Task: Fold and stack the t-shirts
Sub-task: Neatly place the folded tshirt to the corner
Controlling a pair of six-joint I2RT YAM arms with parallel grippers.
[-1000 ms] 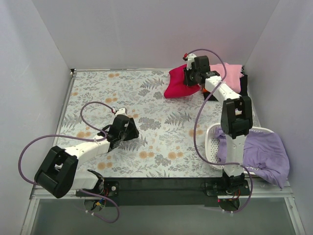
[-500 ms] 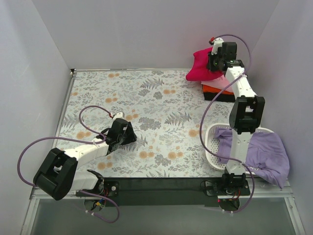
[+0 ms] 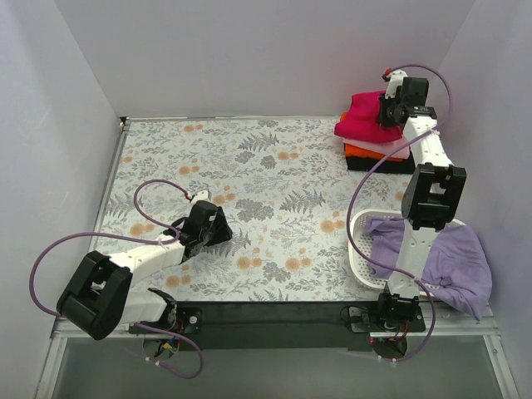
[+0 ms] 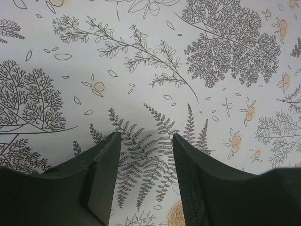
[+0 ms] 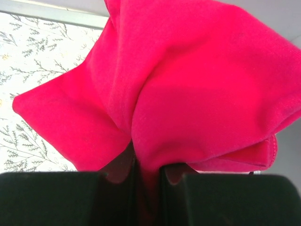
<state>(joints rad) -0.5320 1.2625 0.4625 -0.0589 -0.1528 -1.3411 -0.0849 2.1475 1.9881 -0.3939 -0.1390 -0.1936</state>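
Two grippers noted.

Right gripper [image 5: 146, 165]: jaws pinched tight on a bunched fold of the large crimson-red cloth t-shirt [image 5: 188, 94]. The wrist view shows the cloth squeezed between the two dark fingers, with the rest billowing out above them. From overhead, this gripper sits high at the far right corner of the table. The red tee hangs from it in a loose lump over a small pile there.

Pile, top to bottom: pale pink tee [image 3: 401, 152], orange tee [image 3: 363, 150], black tee [image 3: 370, 164], each seen only as an edge. The red cloth overlaps the pink layer from above; whether they touch cannot be told. The right arm is stretched nearly straight from its base toward that corner.

Left gripper [image 4: 146, 141]: jaws part-way apart, nothing between them, fern print visible through the gap. It is held low over the floral-patterned table cover [image 3: 274, 179], near side, left of centre. The left arm is folded low along the table.

Near right: crumpled lavender tee [image 3: 453, 262] draped across the white mesh plastic basket [image 3: 359, 241], spilling over its right rim.
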